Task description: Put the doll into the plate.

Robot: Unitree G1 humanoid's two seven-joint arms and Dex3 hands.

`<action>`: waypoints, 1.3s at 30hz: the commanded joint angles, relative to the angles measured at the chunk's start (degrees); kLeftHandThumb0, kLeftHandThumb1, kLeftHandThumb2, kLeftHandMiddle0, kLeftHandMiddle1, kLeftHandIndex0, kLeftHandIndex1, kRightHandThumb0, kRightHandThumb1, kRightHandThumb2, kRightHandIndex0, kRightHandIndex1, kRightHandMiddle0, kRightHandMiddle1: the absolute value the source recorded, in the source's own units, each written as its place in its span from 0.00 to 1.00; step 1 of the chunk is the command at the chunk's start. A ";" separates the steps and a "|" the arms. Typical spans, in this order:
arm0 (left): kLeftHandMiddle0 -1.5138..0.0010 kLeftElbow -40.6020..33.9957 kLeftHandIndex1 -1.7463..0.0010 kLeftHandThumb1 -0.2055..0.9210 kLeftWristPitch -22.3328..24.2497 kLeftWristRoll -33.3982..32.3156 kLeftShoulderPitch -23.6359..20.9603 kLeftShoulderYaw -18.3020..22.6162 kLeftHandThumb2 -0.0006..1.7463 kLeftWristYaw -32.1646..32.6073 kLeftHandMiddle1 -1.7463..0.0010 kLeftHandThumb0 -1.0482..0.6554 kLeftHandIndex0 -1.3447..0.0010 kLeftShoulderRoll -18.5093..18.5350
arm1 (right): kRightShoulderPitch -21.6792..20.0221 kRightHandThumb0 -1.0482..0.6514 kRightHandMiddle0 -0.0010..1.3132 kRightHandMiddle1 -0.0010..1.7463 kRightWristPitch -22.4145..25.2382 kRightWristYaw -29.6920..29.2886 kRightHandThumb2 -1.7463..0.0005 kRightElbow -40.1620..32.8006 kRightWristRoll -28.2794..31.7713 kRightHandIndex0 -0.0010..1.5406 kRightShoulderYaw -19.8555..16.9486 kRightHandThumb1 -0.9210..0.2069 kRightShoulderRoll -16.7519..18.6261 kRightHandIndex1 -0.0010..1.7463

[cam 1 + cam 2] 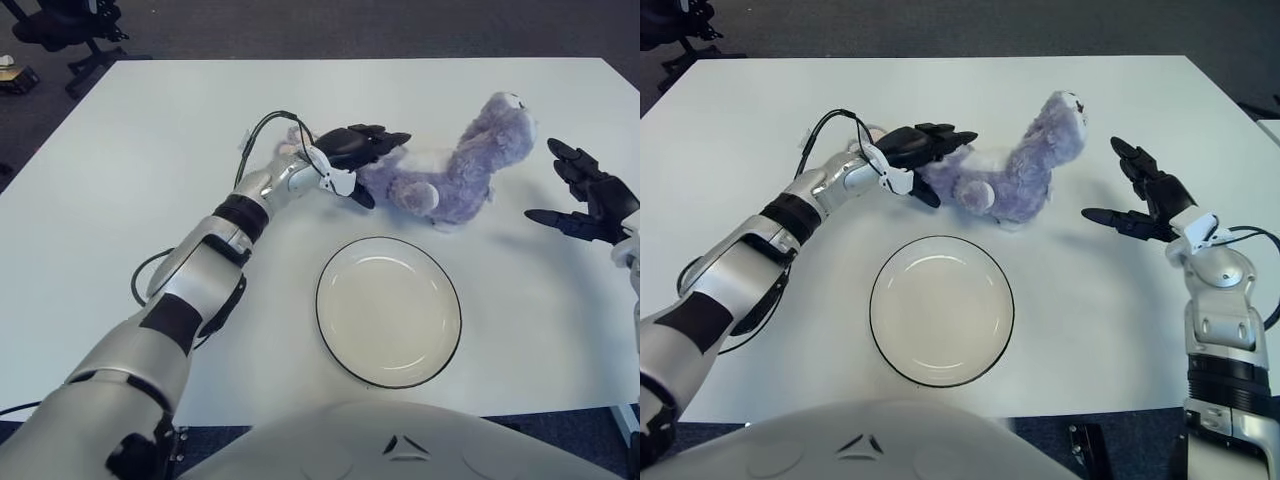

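A purple plush doll (455, 170) lies on the white table (150, 150), just beyond a white plate with a dark rim (322, 318). The plate holds nothing. My left hand (378, 165) is at the doll's left end. Its fingers (375, 135) stretch out over the plush and its thumb (362, 196) sits below, not closed on it. My right hand (1137, 188) hovers to the right of the doll, a short gap away, with its fingers spread and holding nothing.
An office chair (70, 30) stands on the floor beyond the table's far left corner. A black cable (262, 130) loops off my left wrist. The table's front edge runs just in front of the plate, near my body.
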 commanded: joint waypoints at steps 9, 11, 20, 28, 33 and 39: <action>0.74 4.13 0.98 0.91 1.42 0.99 -0.50 -1.54 0.00 -0.97 0.97 0.23 0.73 -2.18 | 1.07 0.20 0.09 0.01 -0.83 0.15 1.00 -1.44 0.38 0.05 -0.47 0.03 -0.70 0.00; 0.74 4.24 0.98 0.91 1.40 0.99 -0.55 -1.56 0.00 -0.92 0.97 0.23 0.72 -2.21 | 1.07 0.20 0.09 0.01 -0.82 0.15 1.00 -1.45 0.38 0.05 -0.47 0.03 -0.70 0.00; 0.88 10.15 0.74 0.94 6.80 5.55 0.21 -5.46 0.00 12.46 0.25 0.35 0.58 -7.26 | 1.84 0.21 0.09 0.01 -0.31 0.10 1.00 -2.38 0.99 0.06 -0.73 0.01 -0.35 0.00; 0.87 12.41 0.55 0.93 7.90 7.03 1.57 -7.31 0.00 23.33 0.16 0.38 0.64 -8.64 | 2.14 0.21 0.10 0.01 -0.17 -0.05 0.99 -2.63 1.09 0.06 -0.84 0.01 -0.24 0.00; 0.84 14.12 0.29 0.92 8.37 7.76 2.23 -8.15 0.00 29.61 0.06 0.43 0.72 -9.50 | 2.40 0.22 0.10 0.01 -0.03 -0.17 0.98 -2.90 1.11 0.06 -0.92 0.00 -0.13 0.00; 0.84 14.97 0.23 0.92 8.25 7.81 1.96 -8.69 0.00 30.83 0.03 0.44 0.74 -9.71 | 2.40 0.22 0.10 0.01 0.00 -0.17 0.98 -2.93 1.10 0.06 -0.92 0.00 -0.12 0.00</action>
